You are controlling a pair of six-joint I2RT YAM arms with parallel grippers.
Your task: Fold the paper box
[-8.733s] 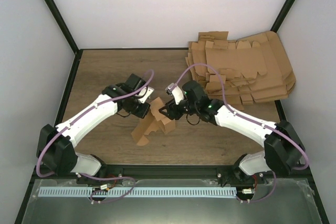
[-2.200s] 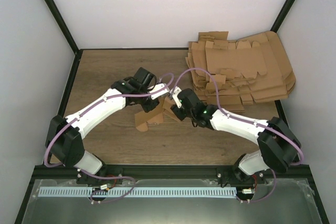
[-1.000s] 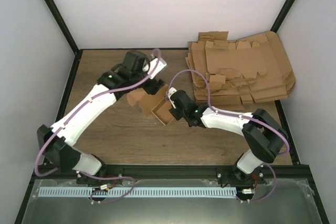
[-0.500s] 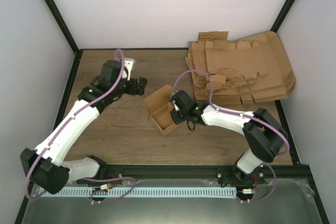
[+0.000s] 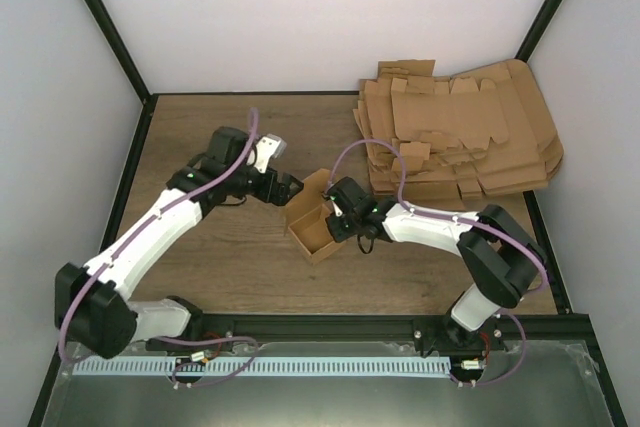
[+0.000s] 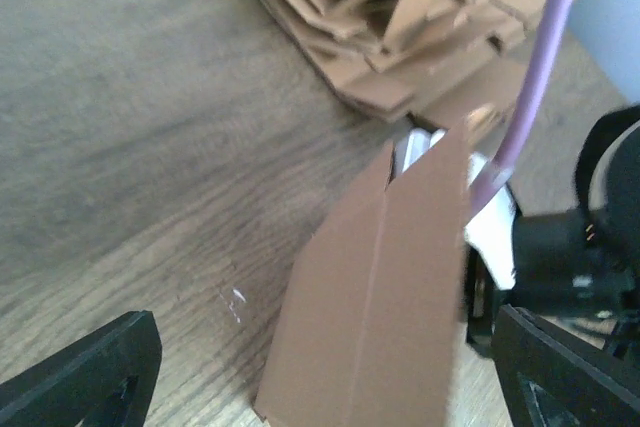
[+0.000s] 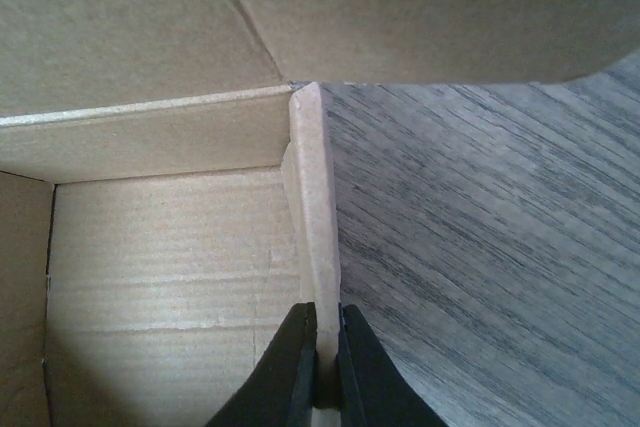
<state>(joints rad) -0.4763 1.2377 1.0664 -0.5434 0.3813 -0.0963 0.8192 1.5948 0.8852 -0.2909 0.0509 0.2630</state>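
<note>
Cardboard box-in-progress: the paper box (image 5: 312,230) sits open-topped mid-frame on the worktop (image 5: 200,137), one flap (image 6: 385,287) raised. Right fingers (image 7: 297,367) pinch one thin side wall; left fingers (image 6: 90,387) gape wide, empty, just to its left. Pushing that flap could swivel the box about the single pinch or buckle the wall.

Paper box (image 6: 380,287) between wide-apart fingers (image 6: 90,372)

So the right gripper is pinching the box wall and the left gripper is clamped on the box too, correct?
Not quite. The left gripper is open: the left wrist view shows its fingers spread wide apart, not closed on the paper box. The right gripper is pinching the box wall, as you said.
</note>
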